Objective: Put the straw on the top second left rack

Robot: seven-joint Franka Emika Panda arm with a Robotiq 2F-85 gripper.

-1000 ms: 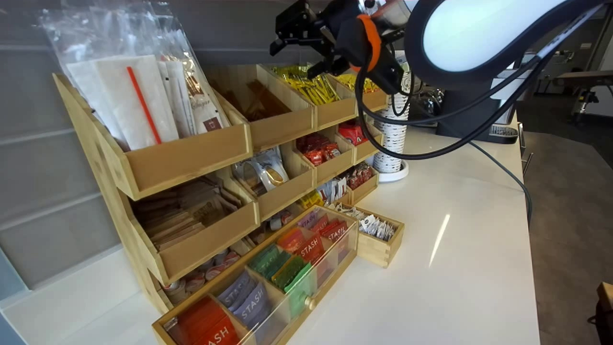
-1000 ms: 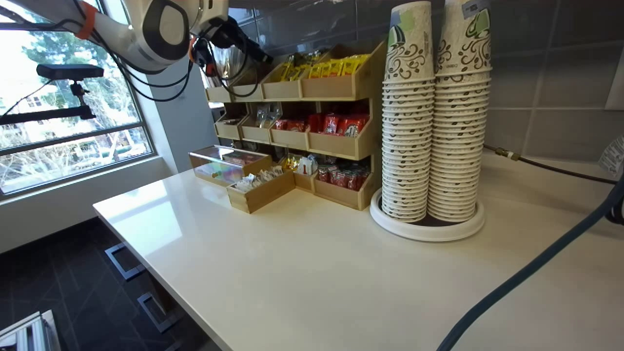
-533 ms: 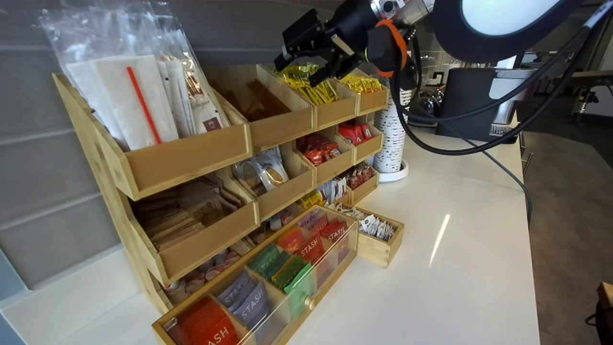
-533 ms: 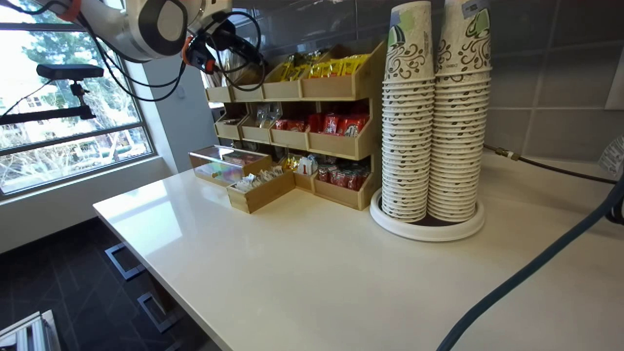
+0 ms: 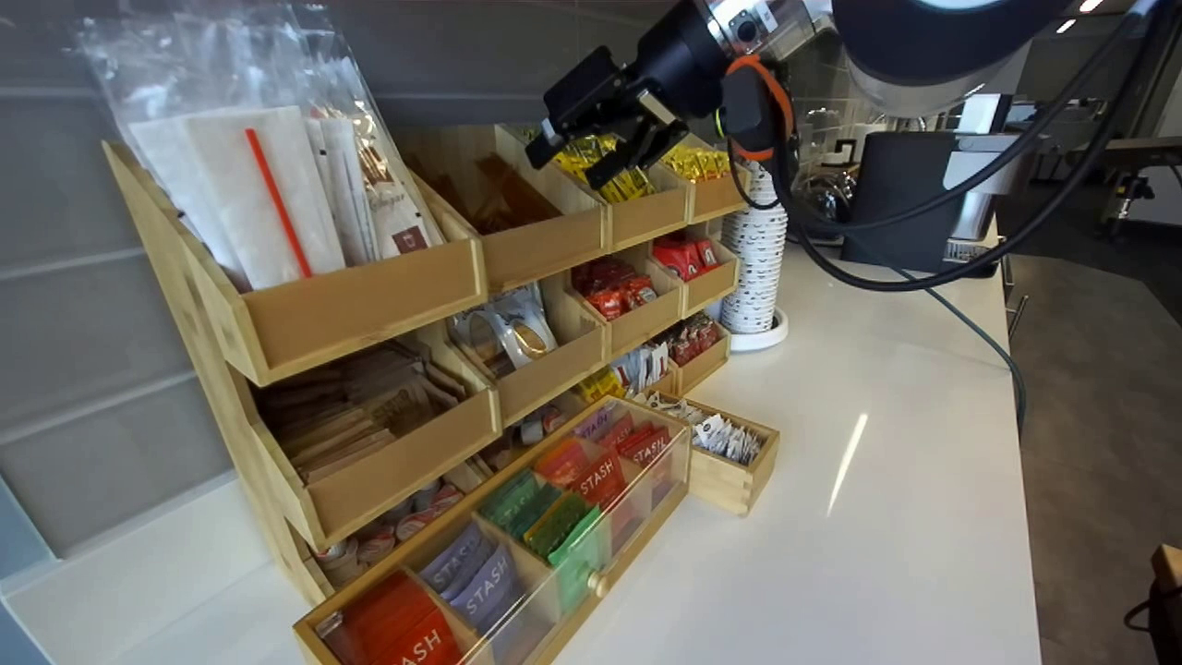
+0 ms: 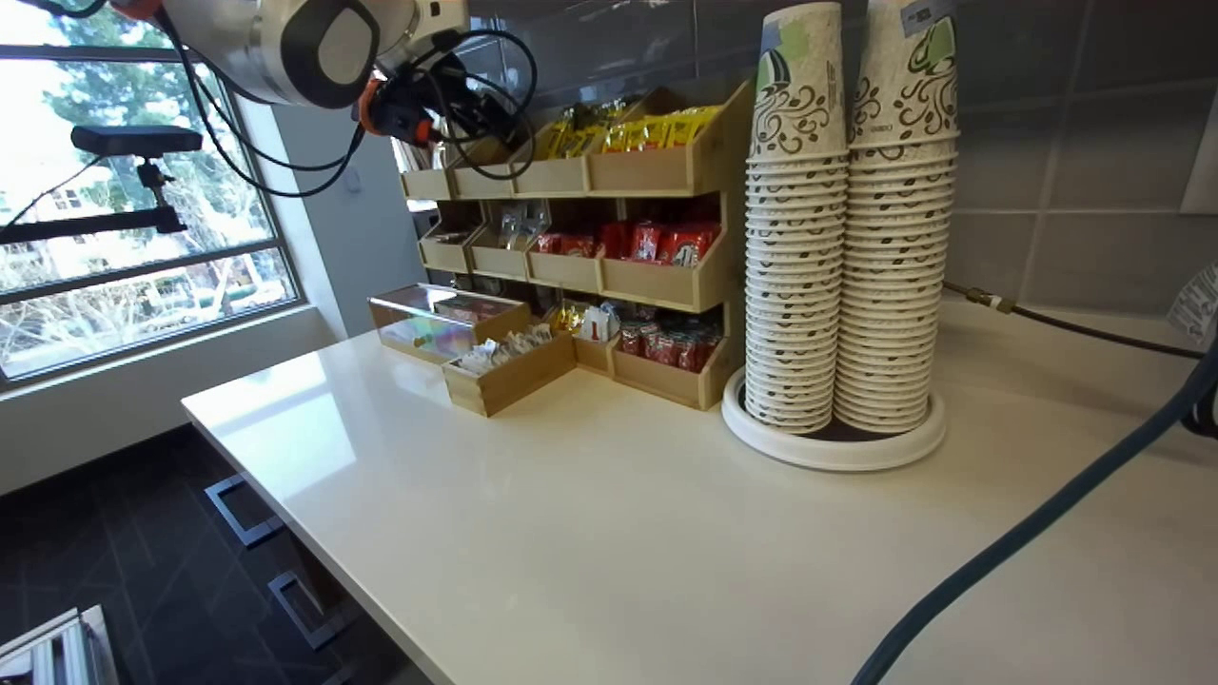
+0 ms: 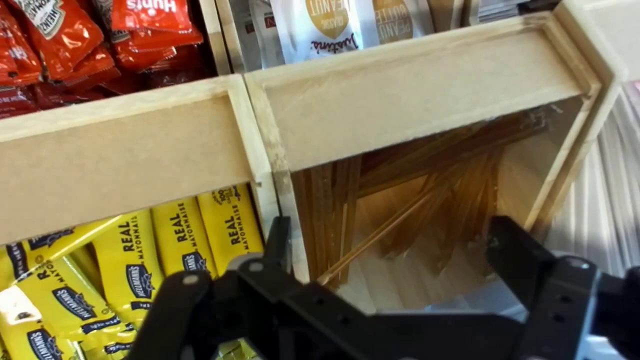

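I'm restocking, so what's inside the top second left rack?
The rack holds brown sticks, one lighter straw slanting among them. The end effector covers part of the inside; the front lip hides what lies behind it.

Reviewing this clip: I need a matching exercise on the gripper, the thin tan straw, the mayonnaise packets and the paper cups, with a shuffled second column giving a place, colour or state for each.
Column one
1. gripper
2. thin tan straw
3. mayonnaise packets
4. paper cups

Column two
A. stacked on a white-rimmed round tray
B. at a slant in the top second left rack
C. yellow
D. open

Right pairs: 1-D, 2-B, 3-C, 4-A
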